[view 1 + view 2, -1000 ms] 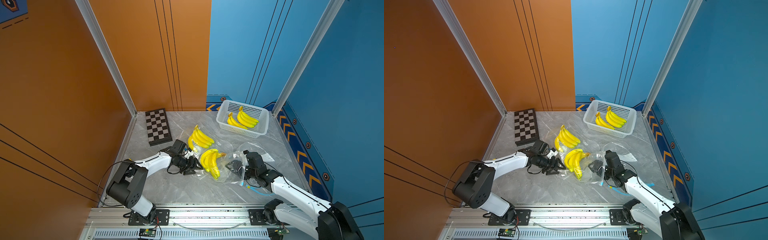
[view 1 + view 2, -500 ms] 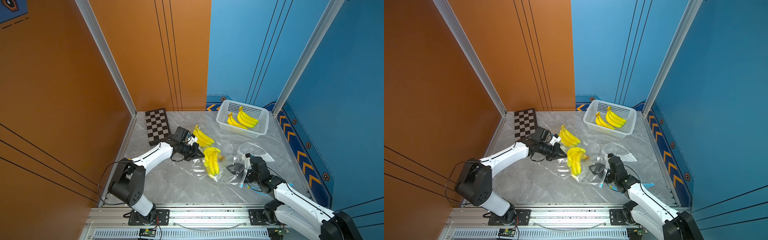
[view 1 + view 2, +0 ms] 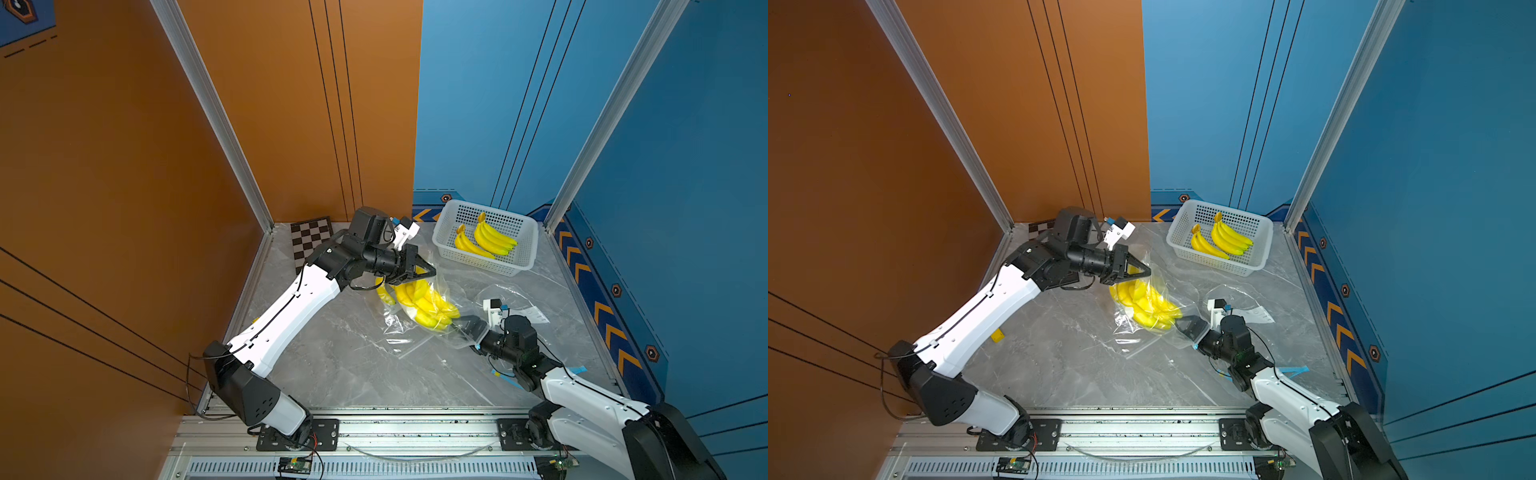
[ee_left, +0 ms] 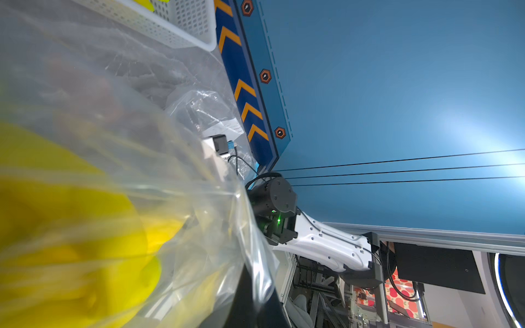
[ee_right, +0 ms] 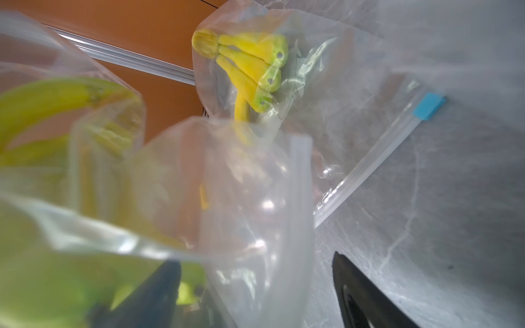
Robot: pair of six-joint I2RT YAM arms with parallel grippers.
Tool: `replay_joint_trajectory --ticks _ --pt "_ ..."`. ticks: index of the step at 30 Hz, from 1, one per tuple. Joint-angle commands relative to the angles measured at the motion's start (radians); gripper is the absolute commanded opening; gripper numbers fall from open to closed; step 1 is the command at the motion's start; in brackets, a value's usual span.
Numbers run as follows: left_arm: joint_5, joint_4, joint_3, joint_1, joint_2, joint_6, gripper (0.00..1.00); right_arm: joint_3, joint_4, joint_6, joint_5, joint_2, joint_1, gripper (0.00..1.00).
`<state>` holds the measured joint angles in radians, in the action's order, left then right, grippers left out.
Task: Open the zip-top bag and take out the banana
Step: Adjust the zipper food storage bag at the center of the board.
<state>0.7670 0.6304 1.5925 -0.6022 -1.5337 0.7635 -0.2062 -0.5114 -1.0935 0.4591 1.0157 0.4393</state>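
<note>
My left claw is pinched tight on the closed bottom end of the zip-top bag and holds that end up. The banana bunch hangs inside the bag, just below my closed tips. My right claw stands wide open in the bag's zip mouth. Film drapes between its fingers, and the bunch's ends are just beside it. All this sits near the white basket, on the side facing my bases. The basket holds two more bunches.

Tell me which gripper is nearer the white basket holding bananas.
Left. The left gripper hangs raised just off the basket, pinching the zip-top bag; the right gripper sits lower, farther toward the robot's base, beyond the bagged bananas.
</note>
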Motion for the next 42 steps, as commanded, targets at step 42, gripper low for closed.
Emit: replay_joint_trajectory --ticks 42 --pt "0.011 -0.133 -0.657 0.249 -0.082 -0.171 0.00 -0.249 0.512 0.662 -0.222 -0.059 0.466 0.98"
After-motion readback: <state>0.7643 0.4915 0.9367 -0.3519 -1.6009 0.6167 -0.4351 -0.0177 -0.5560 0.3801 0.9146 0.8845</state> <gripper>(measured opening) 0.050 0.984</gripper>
